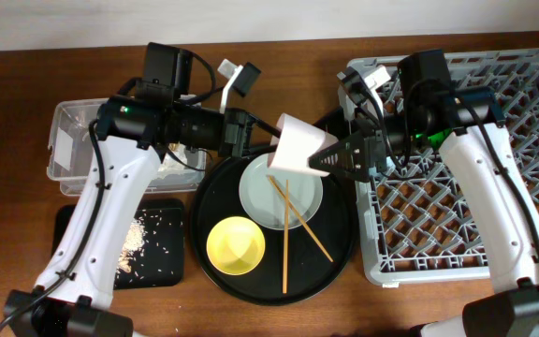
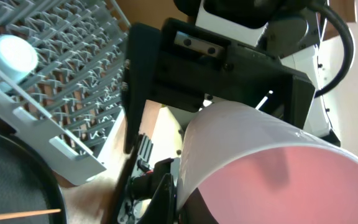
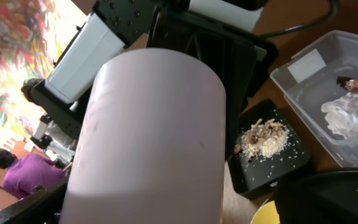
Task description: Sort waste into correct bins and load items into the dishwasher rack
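Overhead view: pink cup (image 1: 298,145) in the air between both hands, over the pale round plate's (image 1: 260,198) rim.
Left hand (image 1: 255,133): closed on the cup.
Right hand (image 1: 324,159): touching the cup's opposite side; grip cannot be told.
Plate: on the round black tray (image 1: 341,253), chopsticks (image 1: 288,229) across it, yellow bowl (image 1: 236,245) just beside.

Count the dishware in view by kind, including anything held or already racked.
Cups: 2 (pink cup, light blue cup)
Bowls: 1 (yellow bowl)
Plates: 1 (grey-green plate)
Chopsticks: 2
Total: 6
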